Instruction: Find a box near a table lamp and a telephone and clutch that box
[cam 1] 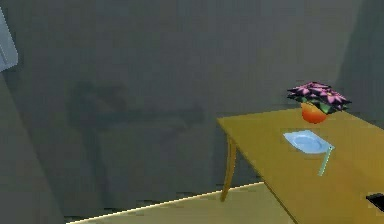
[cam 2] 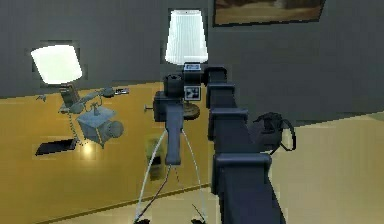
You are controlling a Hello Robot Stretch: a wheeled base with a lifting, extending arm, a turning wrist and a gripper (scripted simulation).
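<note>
Forward view: a wooden counter (cam 1: 262, 137) carries a pink-flowered potted plant (cam 1: 318, 101). Arm side view: a pale box (cam 2: 97, 125) sits on the yellow counter (cam 2: 35, 190) just beside a lit table lamp (cam 2: 57, 63); the claw (cam 2: 168, 106) is near it, and whether it holds anything cannot be told.

My gripper (cam 2: 172, 108) overlaps the lamp (cam 2: 187, 37) stand; I cannot tell whether it holds anything. Top edge crops the wall picture (cam 2: 268, 10).

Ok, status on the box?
Fingers at the yellow table, hold unclear. Pale blue boxy thing left of them, beside a table lamp. White curved strips are the open fingers.
</note>
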